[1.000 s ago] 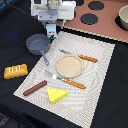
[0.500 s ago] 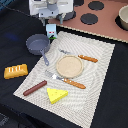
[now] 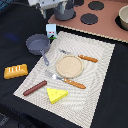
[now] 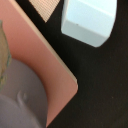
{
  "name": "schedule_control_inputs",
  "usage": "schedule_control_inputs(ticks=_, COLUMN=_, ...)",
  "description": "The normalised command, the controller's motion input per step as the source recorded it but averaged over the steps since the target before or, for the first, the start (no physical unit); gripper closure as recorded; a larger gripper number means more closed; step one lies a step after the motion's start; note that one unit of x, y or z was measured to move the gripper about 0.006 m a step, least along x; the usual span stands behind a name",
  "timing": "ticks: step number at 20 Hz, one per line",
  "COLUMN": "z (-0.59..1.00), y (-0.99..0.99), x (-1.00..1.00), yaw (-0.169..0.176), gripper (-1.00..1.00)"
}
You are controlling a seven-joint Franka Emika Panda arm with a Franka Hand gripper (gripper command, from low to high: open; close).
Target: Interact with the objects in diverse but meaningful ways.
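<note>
hovering at the top of the exterior view, the gripper point(image 3: 56, 11) hangs just above the white milk carton point(image 3: 51, 30), which stands upright below it in the frame, near the saucepan point(image 3: 38, 44). whether its jaws are spread or closed i cannot tell.

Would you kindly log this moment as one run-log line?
end effector: at top of view | carton: upright by saucepan | loaf: off mat | sausage, cheese: on mat
</note>
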Motion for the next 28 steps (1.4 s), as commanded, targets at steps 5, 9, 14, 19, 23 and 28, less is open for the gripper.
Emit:
schedule_control_inputs(ticks=5, z=0.28, y=-0.48, x=0.17, yaw=0.060, gripper=-1.00)
schedule_control_inputs(ticks=9, z=0.06, y=-0.70, x=0.10, yaw=0.077, gripper=-1.00)
schedule_control_inputs(ticks=14, z=0.00, y=-0.83, x=-0.02, yaw=0.050, gripper=-1.00)
schedule_control_inputs(ticks=19, z=0.00, y=-0.89, x=-0.05, yaw=0.041, gripper=-1.00)
schedule_control_inputs(ticks=23, z=0.00, y=-0.89, x=-0.01, yaw=0.050, gripper=-1.00)
schedule_control_inputs(ticks=28, z=0.00, y=-0.88, x=0.00, yaw=0.067, gripper=-1.00)
